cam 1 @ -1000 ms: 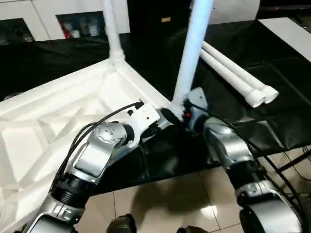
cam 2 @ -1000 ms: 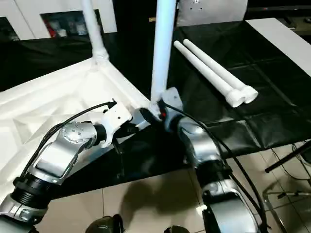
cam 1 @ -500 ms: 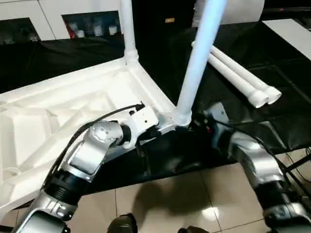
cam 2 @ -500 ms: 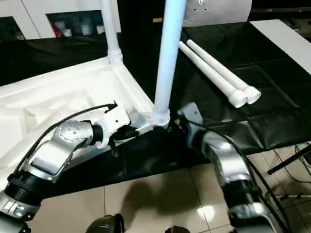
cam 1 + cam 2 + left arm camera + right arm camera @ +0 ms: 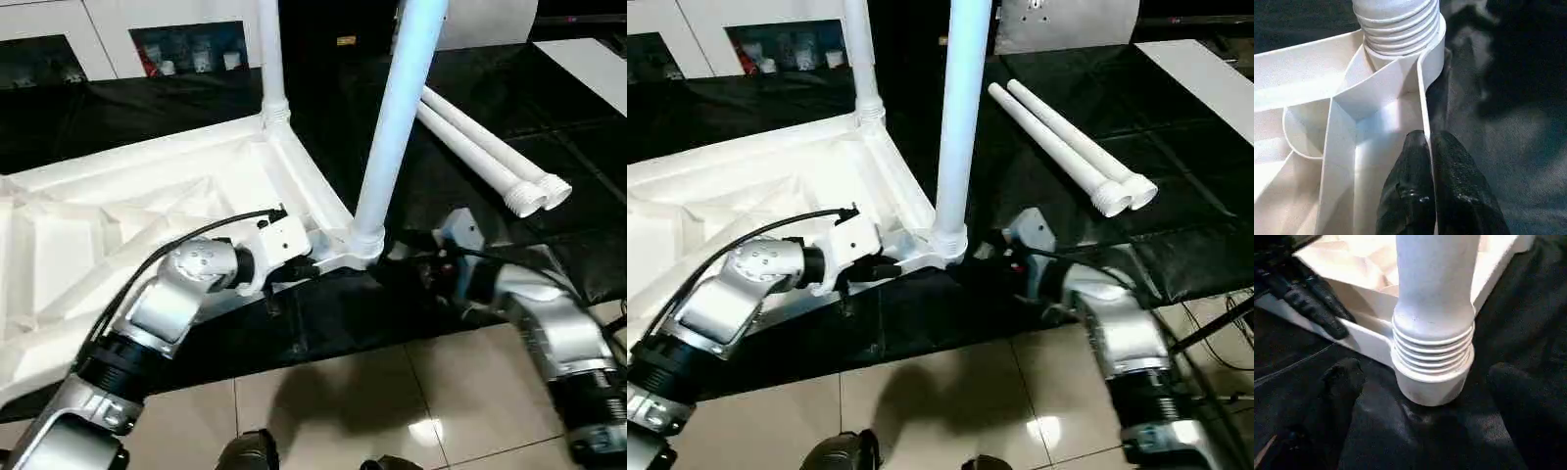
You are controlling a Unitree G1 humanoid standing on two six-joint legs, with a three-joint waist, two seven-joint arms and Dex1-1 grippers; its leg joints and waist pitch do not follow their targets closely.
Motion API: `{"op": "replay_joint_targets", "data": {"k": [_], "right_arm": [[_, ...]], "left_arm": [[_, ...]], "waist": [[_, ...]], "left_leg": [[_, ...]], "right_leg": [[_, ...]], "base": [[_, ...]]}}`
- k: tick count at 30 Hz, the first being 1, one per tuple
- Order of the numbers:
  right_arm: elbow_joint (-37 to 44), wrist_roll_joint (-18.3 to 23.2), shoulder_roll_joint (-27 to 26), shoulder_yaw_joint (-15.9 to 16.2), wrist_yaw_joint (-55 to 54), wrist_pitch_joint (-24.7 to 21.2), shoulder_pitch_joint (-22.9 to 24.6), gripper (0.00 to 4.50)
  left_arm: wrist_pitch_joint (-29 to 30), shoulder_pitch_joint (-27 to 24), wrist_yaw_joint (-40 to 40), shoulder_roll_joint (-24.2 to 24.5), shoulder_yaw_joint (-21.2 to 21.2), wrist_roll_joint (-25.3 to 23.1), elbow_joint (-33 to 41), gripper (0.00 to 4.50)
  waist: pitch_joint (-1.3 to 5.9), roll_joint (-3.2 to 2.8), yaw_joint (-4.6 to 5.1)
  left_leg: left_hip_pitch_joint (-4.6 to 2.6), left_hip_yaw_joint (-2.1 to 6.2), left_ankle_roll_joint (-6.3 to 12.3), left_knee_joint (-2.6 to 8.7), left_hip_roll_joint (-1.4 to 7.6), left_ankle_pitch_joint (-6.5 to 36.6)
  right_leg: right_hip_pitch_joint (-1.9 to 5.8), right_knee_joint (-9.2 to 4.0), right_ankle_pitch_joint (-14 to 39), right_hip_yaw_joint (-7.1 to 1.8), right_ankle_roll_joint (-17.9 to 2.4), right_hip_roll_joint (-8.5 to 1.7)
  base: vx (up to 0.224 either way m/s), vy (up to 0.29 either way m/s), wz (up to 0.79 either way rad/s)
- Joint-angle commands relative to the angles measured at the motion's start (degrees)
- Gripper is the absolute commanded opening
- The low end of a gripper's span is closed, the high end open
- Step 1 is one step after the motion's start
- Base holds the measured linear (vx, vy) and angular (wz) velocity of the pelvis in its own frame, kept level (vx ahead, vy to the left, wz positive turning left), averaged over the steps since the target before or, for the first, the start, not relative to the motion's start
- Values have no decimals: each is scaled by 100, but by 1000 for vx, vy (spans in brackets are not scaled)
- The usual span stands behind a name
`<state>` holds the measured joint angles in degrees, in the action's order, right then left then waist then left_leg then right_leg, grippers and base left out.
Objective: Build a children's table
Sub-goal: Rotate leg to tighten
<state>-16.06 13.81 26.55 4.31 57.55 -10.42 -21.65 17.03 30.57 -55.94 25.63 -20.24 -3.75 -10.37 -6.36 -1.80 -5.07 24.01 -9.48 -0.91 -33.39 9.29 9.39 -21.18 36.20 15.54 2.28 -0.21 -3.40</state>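
White plastic makes up the children's table top [image 5: 127, 225], which lies upside down on the black-covered work table [image 5: 470, 215], its ribbed underside facing up and its near corner at the work table's front edge. Two legs stand upright in corner sockets: the near leg [image 5: 397, 117] rises from the front corner, its threaded collar [image 5: 1432, 350] seated in the round socket, and the far leg [image 5: 271, 59] stands in the corner behind it. Two loose legs [image 5: 490, 157] lie side by side on the black cover to the right, well apart from the top, their collared ends pointing toward the front edge.

The left gripper [image 5: 1431, 161] is pinched on the top's rim wall just beside the near leg's socket, one black finger inside the wall and the other outside, pressed close together with only the thin wall between them. The left forearm [image 5: 167, 304] reaches in from the lower left.

The right gripper [image 5: 1425, 382] sits low at the base of the near leg with its two fingers spread wide on either side of the collar, touching neither side of it. The right forearm [image 5: 549, 333] comes in from the lower right, over the tiled floor [image 5: 343, 411].

A white glass-door cabinet [image 5: 118, 39] stands behind the work table.
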Motion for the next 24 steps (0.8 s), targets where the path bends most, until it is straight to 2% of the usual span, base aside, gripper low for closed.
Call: {"op": "replay_joint_targets", "data": {"k": [1,3,11,12,16,21,24], "right_arm": [[220,77,160,37,320,106,61,444],[221,4,255,127,518,331,0,444],[-42,-49,222,319,859,573,-200,444],[-48,-46,216,323,870,567,-208,429],[-217,-34,144,421,1034,569,-337,416],[-473,-74,78,468,1050,637,-478,365],[-577,-111,31,501,1125,670,-526,343]], "left_arm": [[-335,28,-444,134,-314,-16,-120,0],[-718,65,-791,263,-419,5,-226,0],[-1270,220,-1210,385,-656,-127,-459,0],[-1282,225,-1220,384,-661,-126,-461,0],[-1526,299,-1391,371,-725,-110,-567,0],[-1616,311,-1450,355,-741,-100,-597,0],[-1663,313,-1473,341,-733,-105,-629,0]], "waist": [[415,10,22],[426,1,11],[453,2,-2],[448,5,-4],[458,4,-19],[484,0,-36],[501,17,-41]], "left_leg": [[-203,139,989,272,416,42],[-212,141,947,273,430,125],[-211,131,902,260,436,187],[-206,125,869,263,434,246],[-211,121,779,264,435,371],[-211,117,754,247,431,333],[-199,114,780,233,420,271]], "right_leg": [[234,-271,-1749,-218,-1751,-509],[224,-274,-1593,-217,-1762,-520],[207,-250,-1443,-214,-1879,-525],[208,-257,-1360,-218,-1891,-532],[201,-263,-1119,-225,-1895,-537],[195,-237,-1200,-219,-1921,-530],[210,-224,-1266,-216,-1910,-531]], "base": [[0,0,0],[0,0,0],[0,0,0],[0,0,0],[0,0,0],[0,0,0],[0,0,0]]}}
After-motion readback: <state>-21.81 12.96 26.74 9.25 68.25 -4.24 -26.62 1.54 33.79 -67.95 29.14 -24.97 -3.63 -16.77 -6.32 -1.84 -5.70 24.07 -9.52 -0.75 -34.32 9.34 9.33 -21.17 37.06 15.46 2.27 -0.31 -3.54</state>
